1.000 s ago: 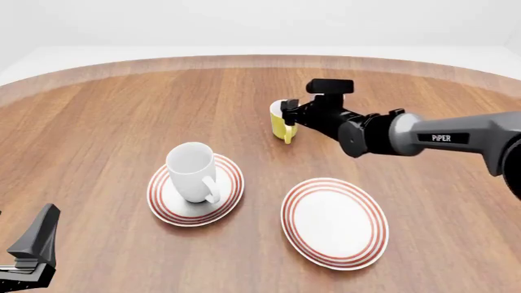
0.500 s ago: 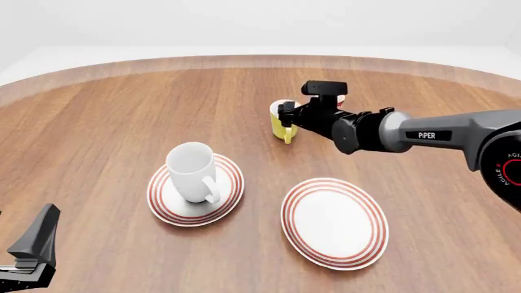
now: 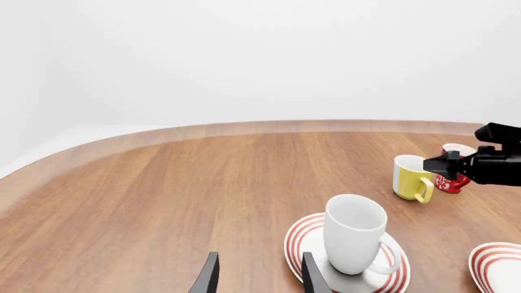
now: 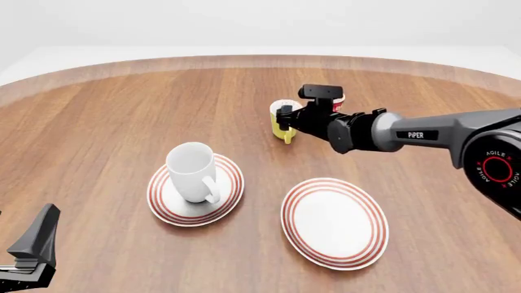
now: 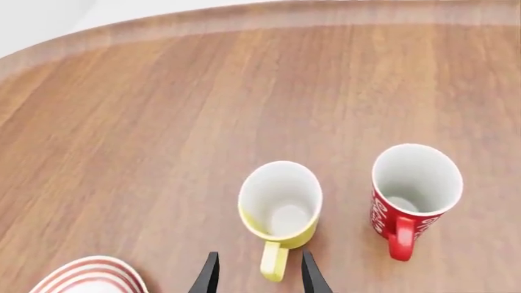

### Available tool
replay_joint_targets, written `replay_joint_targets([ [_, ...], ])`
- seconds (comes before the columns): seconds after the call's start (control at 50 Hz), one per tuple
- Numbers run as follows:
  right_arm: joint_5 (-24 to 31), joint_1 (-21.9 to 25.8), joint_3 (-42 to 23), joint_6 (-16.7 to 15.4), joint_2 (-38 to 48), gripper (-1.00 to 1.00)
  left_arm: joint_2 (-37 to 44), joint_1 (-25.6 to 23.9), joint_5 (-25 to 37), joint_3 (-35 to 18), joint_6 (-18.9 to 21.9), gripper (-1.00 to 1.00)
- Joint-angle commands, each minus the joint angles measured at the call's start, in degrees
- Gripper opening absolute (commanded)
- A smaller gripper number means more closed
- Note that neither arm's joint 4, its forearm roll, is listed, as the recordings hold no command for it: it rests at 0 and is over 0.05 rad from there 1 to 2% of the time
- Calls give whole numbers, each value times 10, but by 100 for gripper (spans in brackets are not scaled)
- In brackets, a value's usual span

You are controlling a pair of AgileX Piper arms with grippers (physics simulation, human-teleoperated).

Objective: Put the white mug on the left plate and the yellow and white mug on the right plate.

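Nearest, left gripper (image 4: 33,253) parked low at the worktop (image 4: 106,122) edge, well short of the left plate (image 4: 167,204), fingers parted and empty. First half apparently done: white mug (image 4: 192,171) upright on the left plate, handle toward the camera, nothing gripping it. Beside the left plate, to its right, right plate (image 4: 335,221) bare, so second half not yet done. Farther back from the left plate, yellow and white mug (image 4: 281,124) upright on the wood, with a red cup (image 5: 413,194) just beside it. Right gripper (image 5: 256,274) hovering over the yellow mug's handle, fingers spread either side, nothing held yet. Left to do, by this reading: close on the handle, lift, carry across to the right plate.
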Motion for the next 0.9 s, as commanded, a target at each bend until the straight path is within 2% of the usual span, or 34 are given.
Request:
replay_joint_targets([
  [0.02,6,-4,-9,4,9,100,0,0,0,0,0,100],
  [0.9,47,-1,-49,18,58,100,0,0,0,0,0,100],
])
